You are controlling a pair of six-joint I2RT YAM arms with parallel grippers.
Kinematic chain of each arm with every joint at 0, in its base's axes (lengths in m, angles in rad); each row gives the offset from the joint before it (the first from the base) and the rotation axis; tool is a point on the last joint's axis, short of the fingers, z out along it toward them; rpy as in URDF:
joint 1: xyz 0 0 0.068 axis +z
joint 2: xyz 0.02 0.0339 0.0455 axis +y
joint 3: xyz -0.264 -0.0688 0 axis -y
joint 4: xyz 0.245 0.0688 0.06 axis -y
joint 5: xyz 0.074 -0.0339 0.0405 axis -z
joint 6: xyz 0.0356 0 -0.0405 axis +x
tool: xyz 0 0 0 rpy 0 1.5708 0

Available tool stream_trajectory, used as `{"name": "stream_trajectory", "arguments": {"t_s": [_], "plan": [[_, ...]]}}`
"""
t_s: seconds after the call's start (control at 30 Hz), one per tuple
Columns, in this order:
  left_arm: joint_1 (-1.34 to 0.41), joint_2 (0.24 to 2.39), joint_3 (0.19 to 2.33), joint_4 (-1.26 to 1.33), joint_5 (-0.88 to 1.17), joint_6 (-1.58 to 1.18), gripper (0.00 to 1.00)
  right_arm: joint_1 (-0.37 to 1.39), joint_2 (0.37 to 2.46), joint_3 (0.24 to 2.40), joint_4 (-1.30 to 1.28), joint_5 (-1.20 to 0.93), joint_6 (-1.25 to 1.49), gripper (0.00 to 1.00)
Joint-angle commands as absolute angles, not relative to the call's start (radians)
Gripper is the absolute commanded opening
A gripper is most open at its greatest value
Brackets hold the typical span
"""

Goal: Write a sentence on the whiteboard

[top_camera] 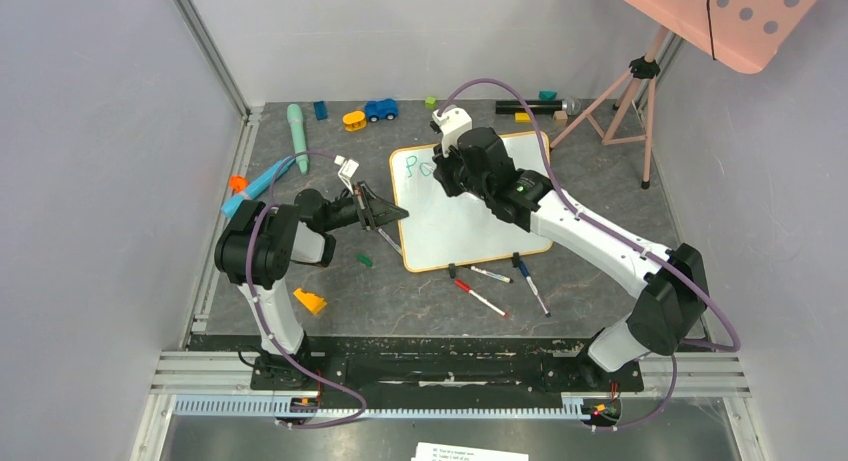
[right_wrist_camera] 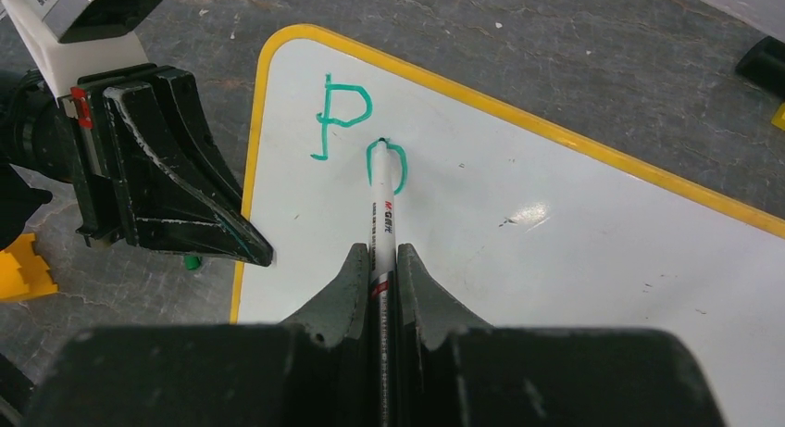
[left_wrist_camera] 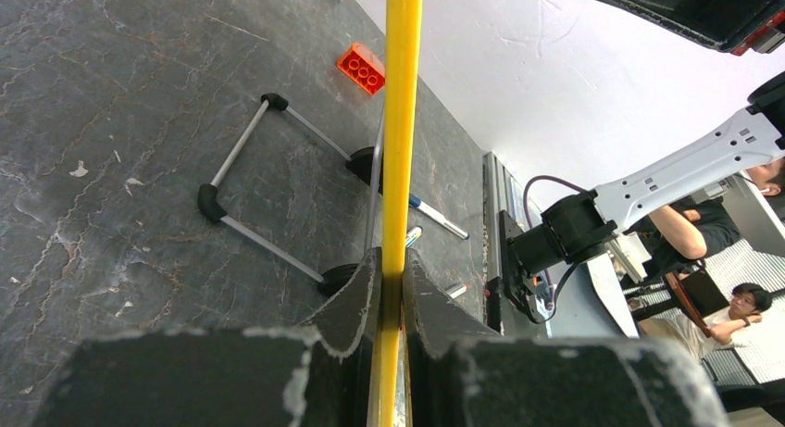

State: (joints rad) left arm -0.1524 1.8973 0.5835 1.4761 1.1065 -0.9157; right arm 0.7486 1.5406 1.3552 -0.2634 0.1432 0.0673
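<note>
**Two letters on the board, both arms engaged**

At the far left of the dark table (top_camera: 590,311) lie a blue tube with an orange cap (top_camera: 256,186) and a teal pen-shaped toy (top_camera: 297,136). An orange block (top_camera: 310,301) sits nearer the arm bases. A yellow toy (top_camera: 354,120) and a blue toy car (top_camera: 380,109) stand along the far edge.

The left gripper (top_camera: 398,214) reaches in from the left and is clamped on the left edge of the whiteboard (top_camera: 470,221). In the left wrist view, both fingers (left_wrist_camera: 356,297) press against the board's thin yellow frame (left_wrist_camera: 403,121).

The whiteboard stands propped up in the middle of the table, turned slightly. Its two black clip feet (top_camera: 452,271) are on the near long edge. Of the sentence (right_wrist_camera: 328,121), only the teal letters "Po" are written, in the board's far left corner.

The right gripper (right_wrist_camera: 382,251) hangs over that corner, closed around a white marker (right_wrist_camera: 382,205). The marker tip touches the board at the top of the "o".

Three loose pens (top_camera: 481,298) lie on the table just beside the near edge of the board. A pink tripod (top_camera: 620,96) stands at the far right.
</note>
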Motion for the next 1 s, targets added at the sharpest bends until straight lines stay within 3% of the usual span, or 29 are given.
{"name": "stream_trajectory", "arguments": {"t_s": [0.0, 0.3, 0.97], "plan": [[-0.149, 1.872, 0.604, 1.556, 1.124, -0.903, 0.02, 0.743, 1.507, 1.369, -0.203, 0.131, 0.073, 0.00], [-0.149, 1.873, 0.601, 1.557, 1.118, -0.904, 0.02, 0.702, 1.383, 1.251, -0.124, 0.094, 0.093, 0.00], [-0.149, 1.870, 0.597, 1.557, 1.120, -0.904, 0.02, 0.676, 1.421, 1.239, -0.163, 0.076, 0.102, 0.00]]}}
